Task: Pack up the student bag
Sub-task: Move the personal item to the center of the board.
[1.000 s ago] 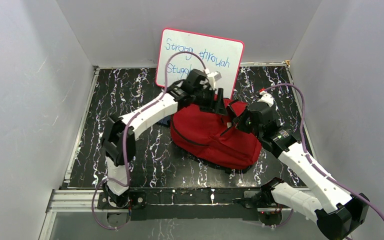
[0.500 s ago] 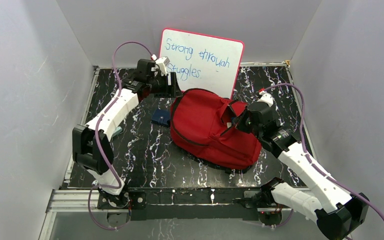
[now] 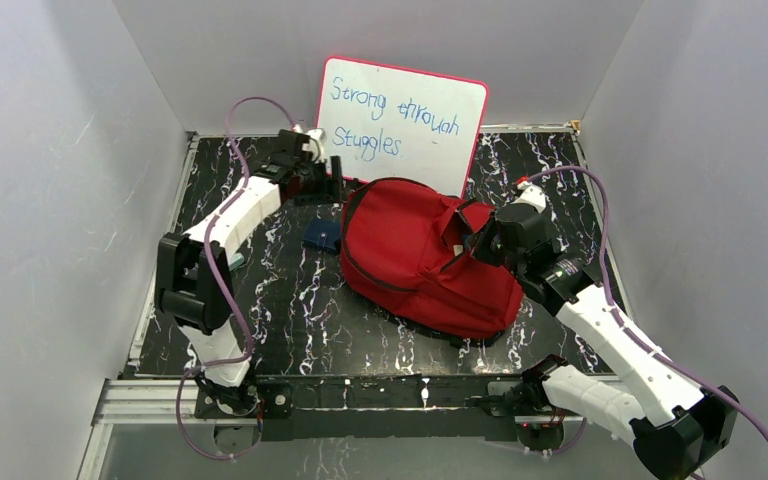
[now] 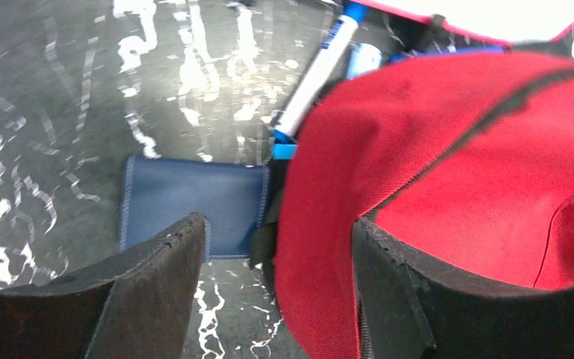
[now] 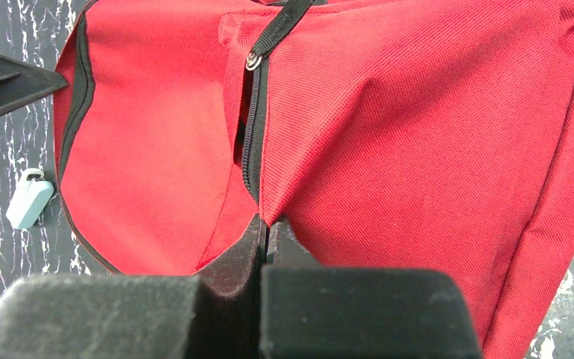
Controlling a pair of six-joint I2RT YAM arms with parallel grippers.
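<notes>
The student bag (image 3: 415,262), a soft red backpack, lies on the black marbled table with its zipper (image 5: 250,142) parted. My right gripper (image 3: 470,243) is shut on the red fabric at the edge of that opening (image 5: 267,223). My left gripper (image 3: 340,182) hovers at the bag's back left corner. In the left wrist view it (image 4: 278,224) stands open, with the bag's red edge (image 4: 329,247) and bare table between its fingers (image 4: 157,277); nothing is gripped.
A flat blue pouch (image 4: 194,206) lies on the table left of the bag (image 3: 320,235). A white marker with a blue cap (image 4: 314,71) and a small pale blue item (image 5: 30,200) lie behind the bag. A whiteboard (image 3: 400,110) leans on the back wall.
My left arm has drawn back from over the bag's top to its back left corner, opening wider and then dropping a little. The blue pouch has come into view. The right arm has not moved.
</notes>
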